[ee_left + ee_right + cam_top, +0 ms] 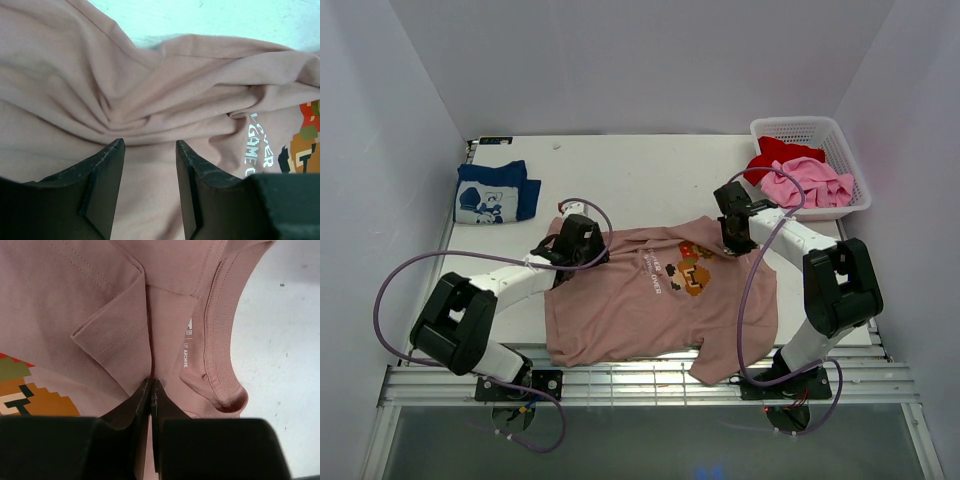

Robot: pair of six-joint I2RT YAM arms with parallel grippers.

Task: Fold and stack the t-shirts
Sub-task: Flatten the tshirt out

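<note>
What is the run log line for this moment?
left gripper: open above pink-tan t-shirt | right gripper: shut on it near collar

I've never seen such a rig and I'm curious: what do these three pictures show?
These are two robot arms, left arm and right arm, at a white table. One picture looks down from above; the other two come from cameras on the wrists. A pink-tan t-shirt lies spread out, a folded navy t-shirt lies far left, a basket holds a red shirt and a bright pink shirt. The right gripper pinches the pink-tan shirt near its collar; the left gripper is open over it.
</note>
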